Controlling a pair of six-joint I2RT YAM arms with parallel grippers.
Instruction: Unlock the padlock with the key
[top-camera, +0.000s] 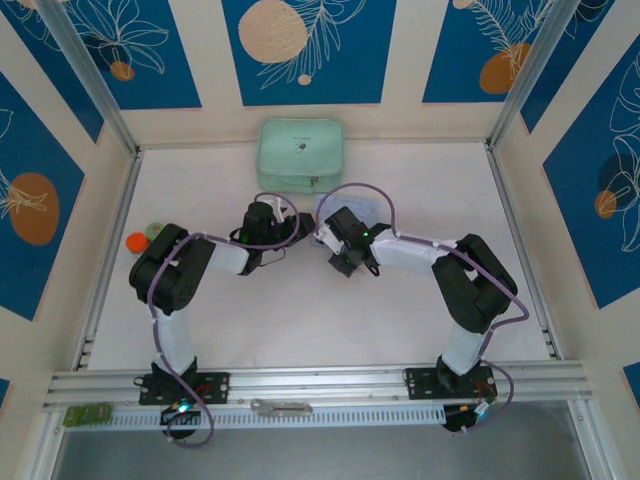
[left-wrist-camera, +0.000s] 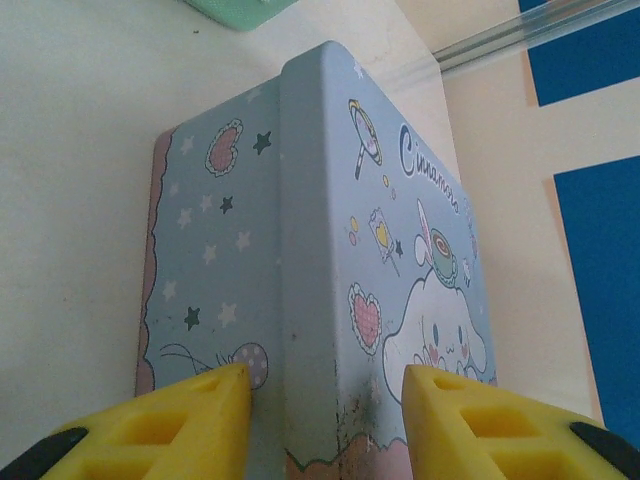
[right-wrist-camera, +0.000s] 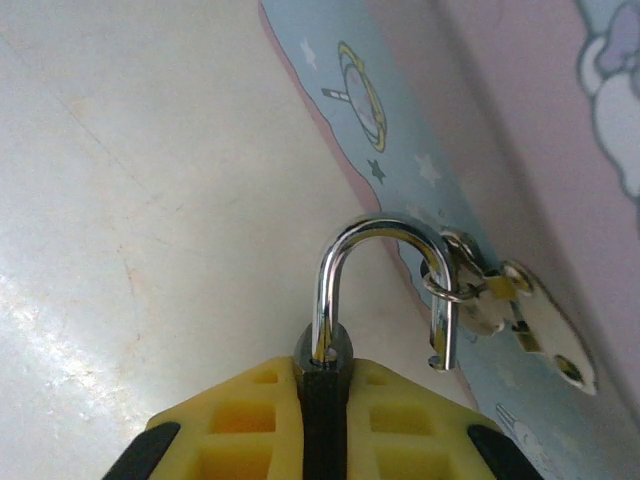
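Right wrist view: the right gripper (right-wrist-camera: 322, 385) is clenched on the black body of the padlock (right-wrist-camera: 324, 348), with a yellow finger pressed against it on each side. The silvery shackle (right-wrist-camera: 375, 228) arches up out of the body and over to the right. Its right leg passes through a small ring on the hasp (right-wrist-camera: 520, 315) of the light-blue tin (right-wrist-camera: 400, 140) and ends in the air, apart from the body. The pale table (right-wrist-camera: 130, 250) lies to the left of the tin.

Left wrist view: the left gripper (left-wrist-camera: 325, 395) straddles the near end of the tin, one yellow finger at the starred side and the other over the cartoon face. I cannot tell whether they press it.

Top external view: both grippers meet near the middle of the table with the tin between them. A pale green case (top-camera: 301, 155) lies beyond, against the far wall.
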